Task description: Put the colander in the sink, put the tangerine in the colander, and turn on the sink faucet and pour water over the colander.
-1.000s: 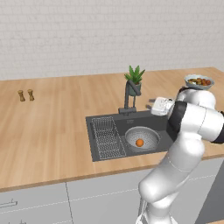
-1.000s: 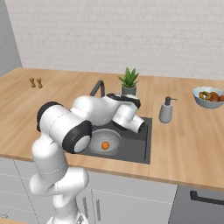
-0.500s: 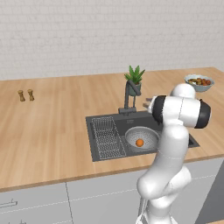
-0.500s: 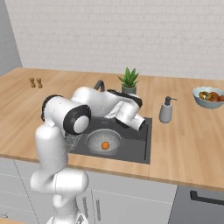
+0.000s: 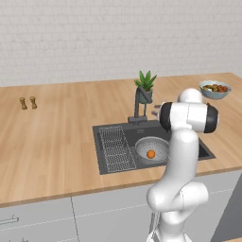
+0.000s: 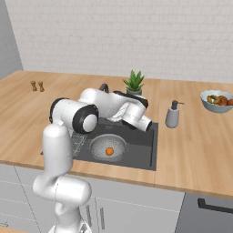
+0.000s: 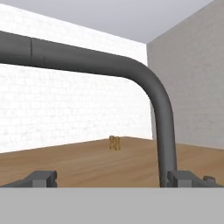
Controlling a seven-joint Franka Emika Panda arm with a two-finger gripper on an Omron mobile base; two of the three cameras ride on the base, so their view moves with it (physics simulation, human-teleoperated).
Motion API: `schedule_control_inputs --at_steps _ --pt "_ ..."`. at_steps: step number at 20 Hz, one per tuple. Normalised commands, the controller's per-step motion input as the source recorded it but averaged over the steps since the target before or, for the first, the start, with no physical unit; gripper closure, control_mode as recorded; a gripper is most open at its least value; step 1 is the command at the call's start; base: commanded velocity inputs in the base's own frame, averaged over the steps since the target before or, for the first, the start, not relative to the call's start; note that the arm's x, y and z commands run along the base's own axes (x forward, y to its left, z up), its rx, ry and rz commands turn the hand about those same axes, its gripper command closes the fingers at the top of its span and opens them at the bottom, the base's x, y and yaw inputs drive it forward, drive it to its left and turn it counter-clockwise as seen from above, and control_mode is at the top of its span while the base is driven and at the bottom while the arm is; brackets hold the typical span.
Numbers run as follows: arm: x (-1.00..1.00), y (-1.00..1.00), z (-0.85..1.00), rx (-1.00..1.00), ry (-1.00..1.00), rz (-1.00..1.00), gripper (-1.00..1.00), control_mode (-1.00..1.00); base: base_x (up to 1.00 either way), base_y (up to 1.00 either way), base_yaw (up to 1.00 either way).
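The light grey colander [image 5: 151, 147] sits in the dark sink [image 5: 109, 131], with the small orange tangerine [image 5: 150, 154] inside it. From the right base view the colander [image 6: 108, 146] and tangerine [image 6: 109, 151] lie below my forearm, in the sink [image 6: 142, 146]. My gripper [image 5: 154, 110] hovers beside the dark sink faucet [image 5: 138, 105], above the basin's back edge. In the hand view my gripper [image 7: 113, 179] is open and holds nothing. The faucet [image 7: 162, 118] bends across the top and drops just inside the right fingertip [image 7: 189, 178].
A flat wire rack [image 5: 116, 149] fills the sink's left part. A green plant [image 5: 145, 85] stands behind the faucet. On the counter are a soap dispenser [image 6: 172, 114] right of the sink, a fruit bowl [image 6: 218, 100] far right, and two small shakers [image 5: 27, 102] far left.
My arm has swung round and the hand has moved left from the sink's right side up to the faucet. The jaws stayed open. Colander and tangerine have not moved.
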Motion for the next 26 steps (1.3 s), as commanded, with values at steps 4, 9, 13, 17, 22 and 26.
schedule_control_inputs --at_steps 4,9,13,17,22,26 --pt "0.26 0.12 -0.15 -0.10 0.00 -0.01 -1.00 -1.00 0.00 0.00 0.00" --pt "0.36 0.05 -0.19 -0.08 0.00 -0.05 -1.00 -1.00 0.00 0.00 0.00" --pt "0.28 0.00 -0.15 -0.04 0.00 -0.06 -1.00 -1.00 0.00 0.00 0.00" --pt "0.26 0.00 -0.14 0.00 0.00 -0.06 -1.00 -1.00 0.00 0.00 0.00" --pt "0.33 0.00 -0.15 0.00 0.00 -0.06 -1.00 -1.00 0.00 0.00 0.00" --pt "0.33 0.00 -0.15 0.00 0.00 -0.04 -1.00 -1.00 0.00 0.00 0.00"
